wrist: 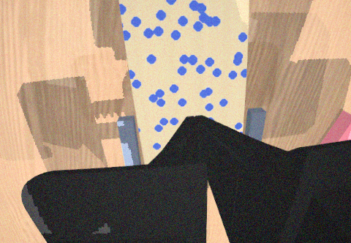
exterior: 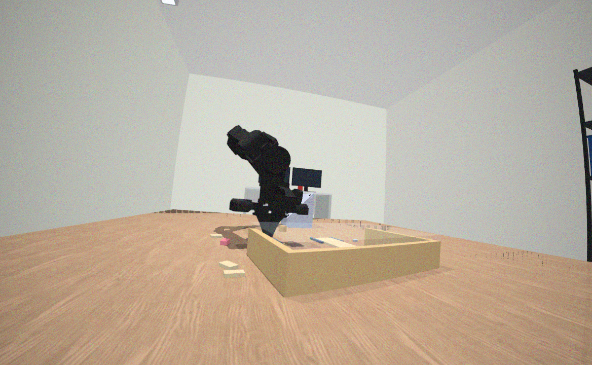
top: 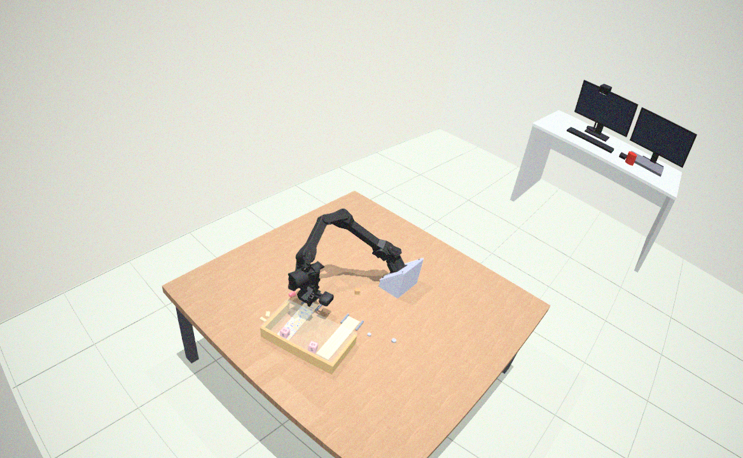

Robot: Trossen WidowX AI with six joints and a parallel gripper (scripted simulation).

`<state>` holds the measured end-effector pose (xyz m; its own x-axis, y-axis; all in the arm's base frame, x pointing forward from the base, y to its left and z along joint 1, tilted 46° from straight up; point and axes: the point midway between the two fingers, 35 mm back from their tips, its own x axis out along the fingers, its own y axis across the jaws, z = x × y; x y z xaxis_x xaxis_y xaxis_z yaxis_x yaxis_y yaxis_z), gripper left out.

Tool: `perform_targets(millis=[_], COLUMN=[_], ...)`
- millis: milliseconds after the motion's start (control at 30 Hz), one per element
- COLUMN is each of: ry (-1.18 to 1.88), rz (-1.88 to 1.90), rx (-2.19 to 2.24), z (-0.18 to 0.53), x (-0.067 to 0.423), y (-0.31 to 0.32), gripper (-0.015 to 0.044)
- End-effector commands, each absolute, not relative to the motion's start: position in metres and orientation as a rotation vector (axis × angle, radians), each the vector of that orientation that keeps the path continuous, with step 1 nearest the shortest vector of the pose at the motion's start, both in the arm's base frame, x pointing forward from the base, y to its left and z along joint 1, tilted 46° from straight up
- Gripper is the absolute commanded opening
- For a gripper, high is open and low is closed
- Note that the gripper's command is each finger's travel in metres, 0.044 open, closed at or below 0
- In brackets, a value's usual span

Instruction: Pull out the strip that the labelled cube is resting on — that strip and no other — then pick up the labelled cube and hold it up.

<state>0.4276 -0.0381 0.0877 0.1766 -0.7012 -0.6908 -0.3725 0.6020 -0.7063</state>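
Note:
My gripper is shut with nothing visible between its fingers. It points down over the outer end of the blue-dotted cream strip. Whether the fingertips touch the strip is hidden. A pink cube rests on the far part of this strip, inside the low wooden tray. Another pink cube stands beside the plain cream strip. Both cubes seem to carry marks, too small to read.
Blue rails flank the dotted strip's end. A pink block, pale wooden pieces, an orange block and small white pieces lie around the tray. A pale lavender panel stands by the arm's base.

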Motion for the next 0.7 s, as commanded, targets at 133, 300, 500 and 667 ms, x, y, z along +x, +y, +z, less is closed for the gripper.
perform_targets(millis=[133, 300, 500, 667], ry=[1.44, 1.44, 1.44, 1.44], rz=[-0.29, -0.29, -0.29, -0.29], rx=[-0.972, -0.972, -0.972, -0.972], z=[0.0848, 0.0845, 0.0842, 0.0842], x=[0.4287, 0.4291, 0.4298, 0.4293], y=[-0.0404, -0.0408, -0.0411, -0.0417], gripper=[0.0, 0.0, 0.0, 0.0])
